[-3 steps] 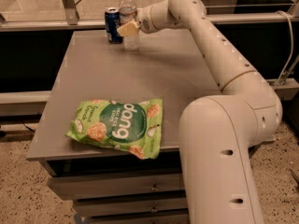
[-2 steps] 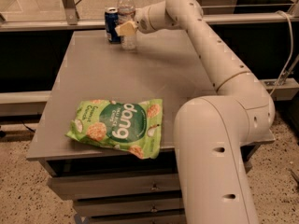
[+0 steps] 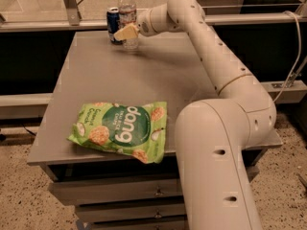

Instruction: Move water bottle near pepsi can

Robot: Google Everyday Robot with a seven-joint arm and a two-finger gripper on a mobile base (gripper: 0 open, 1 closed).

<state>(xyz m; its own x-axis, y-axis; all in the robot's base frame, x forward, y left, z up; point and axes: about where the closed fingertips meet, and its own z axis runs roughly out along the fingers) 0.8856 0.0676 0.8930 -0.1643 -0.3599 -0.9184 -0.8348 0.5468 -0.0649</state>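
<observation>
The water bottle (image 3: 128, 13), clear with a white cap, stands upright near the far edge of the grey table (image 3: 144, 85), a little left of the middle. The pepsi can (image 3: 113, 25), dark blue with a silver top, stands just left of it, almost touching. My gripper (image 3: 126, 32) reaches in from the right and is opening around the bottle's lower half. One yellowish finger (image 3: 123, 32) shows in front of the bottle; the other is hidden behind it. The bottle's base is at the table surface.
A green "dang" snack bag (image 3: 120, 131) lies flat near the table's front edge. My white arm (image 3: 220, 66) spans the right side of the table. A metal rail (image 3: 57, 24) runs behind the table's far edge, and drawers (image 3: 120, 195) sit below the front.
My gripper and the water bottle have shifted slightly left, closer to the pepsi can. The can and the snack bag have not moved.
</observation>
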